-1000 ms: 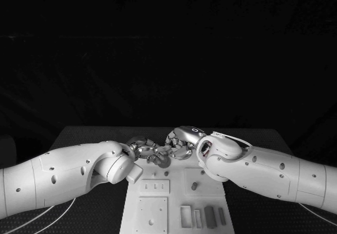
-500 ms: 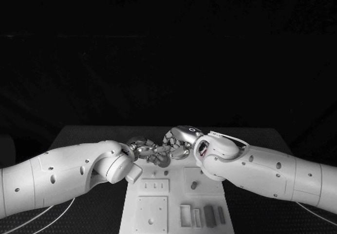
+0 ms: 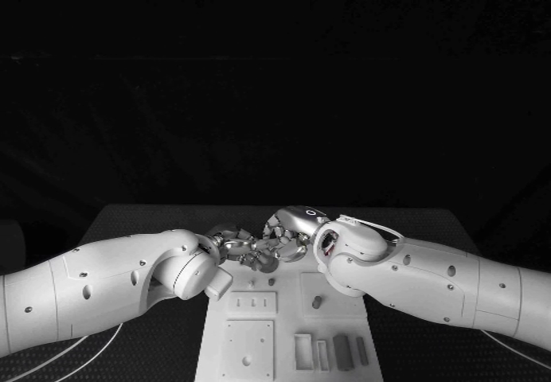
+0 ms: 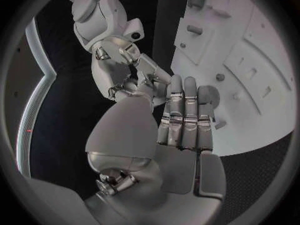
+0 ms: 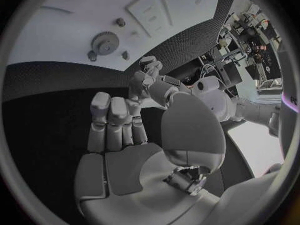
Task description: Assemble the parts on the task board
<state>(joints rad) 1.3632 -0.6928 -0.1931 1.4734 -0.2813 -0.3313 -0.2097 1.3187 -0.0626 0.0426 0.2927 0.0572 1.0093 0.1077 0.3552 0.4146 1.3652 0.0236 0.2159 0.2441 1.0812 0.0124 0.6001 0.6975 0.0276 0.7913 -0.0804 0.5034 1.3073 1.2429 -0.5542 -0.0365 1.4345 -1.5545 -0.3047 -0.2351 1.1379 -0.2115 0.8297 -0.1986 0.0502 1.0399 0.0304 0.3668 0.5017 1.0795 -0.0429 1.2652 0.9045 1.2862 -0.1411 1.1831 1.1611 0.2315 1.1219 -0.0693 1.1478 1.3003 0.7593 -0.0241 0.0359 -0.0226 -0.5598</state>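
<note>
Hands: left hand (image 3: 238, 248) and right hand (image 3: 288, 235) meet fingertip to fingertip above board (image 3: 281, 330) far end; grip contents cannot be told | gear (image 5: 104, 42) lies flat on board, just beyond both

Both hands (image 3: 267, 243) crowding the task board's (image 3: 287, 318) far end

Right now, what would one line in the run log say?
left robot hand: empty, fingers straight | right robot hand: empty | both over task board far end | gear: on board

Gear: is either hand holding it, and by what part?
No. The gear lies free on the task board; left hand and right hand hold nothing.
</note>
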